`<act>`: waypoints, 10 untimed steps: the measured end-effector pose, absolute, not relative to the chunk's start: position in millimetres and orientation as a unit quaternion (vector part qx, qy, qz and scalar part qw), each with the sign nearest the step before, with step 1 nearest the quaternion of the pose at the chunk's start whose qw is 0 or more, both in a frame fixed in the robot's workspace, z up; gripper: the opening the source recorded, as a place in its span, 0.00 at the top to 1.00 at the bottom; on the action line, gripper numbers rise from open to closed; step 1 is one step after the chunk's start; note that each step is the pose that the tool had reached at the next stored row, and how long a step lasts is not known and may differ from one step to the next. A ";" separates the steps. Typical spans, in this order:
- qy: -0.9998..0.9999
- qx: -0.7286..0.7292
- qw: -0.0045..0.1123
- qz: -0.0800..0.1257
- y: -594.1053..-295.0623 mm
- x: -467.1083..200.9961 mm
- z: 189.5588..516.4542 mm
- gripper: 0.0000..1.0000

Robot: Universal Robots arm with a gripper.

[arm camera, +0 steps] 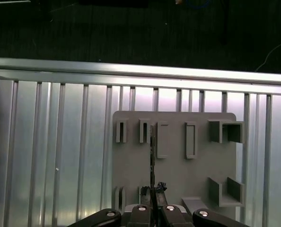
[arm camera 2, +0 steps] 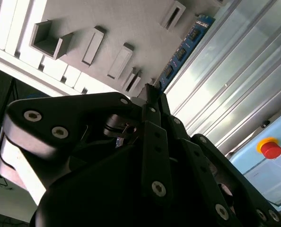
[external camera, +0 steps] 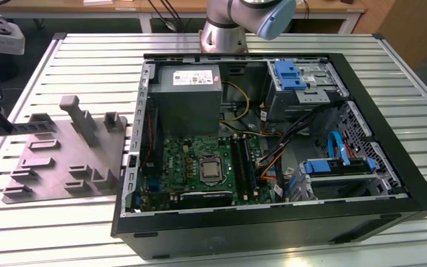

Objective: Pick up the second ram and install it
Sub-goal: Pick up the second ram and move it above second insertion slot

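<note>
My gripper (external camera: 2,125) is at the exterior view's far left, over the grey slotted holder block (external camera: 65,161) on the table. Its fingers are shut on one end of the second ram (external camera: 34,127), which sticks out level above the block's back part. In the second wrist view the closed fingertips (arm camera 2: 150,97) pinch the dark stick (arm camera 2: 183,47), whose black chips show on a bluish board. In the first wrist view the ram (arm camera: 152,156) appears edge-on as a thin dark line running out from the gripper (arm camera: 152,195) over the holder block (arm camera: 178,175).
An open computer case (external camera: 273,139) lies on the slatted metal table (external camera: 87,55), to the exterior view's right of the holder. Its green motherboard (external camera: 198,167) has long memory slots (external camera: 240,161) beside the processor socket. Cables and blue drive brackets fill the case's right half. The arm's base (external camera: 224,28) stands behind the case.
</note>
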State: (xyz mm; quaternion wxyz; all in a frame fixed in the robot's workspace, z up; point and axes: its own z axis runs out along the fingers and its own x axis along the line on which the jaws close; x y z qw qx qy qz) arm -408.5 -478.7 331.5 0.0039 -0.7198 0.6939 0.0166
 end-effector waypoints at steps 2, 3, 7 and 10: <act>0.694 -0.720 0.004 0.017 -478.7 -408.5 334.0 0.86; 0.694 -0.720 0.004 0.017 -478.7 -408.5 335.3 0.86; 0.694 -0.720 0.004 0.017 -478.7 -408.5 339.8 0.86; 0.694 -0.720 0.004 0.017 -478.7 -408.5 342.8 0.86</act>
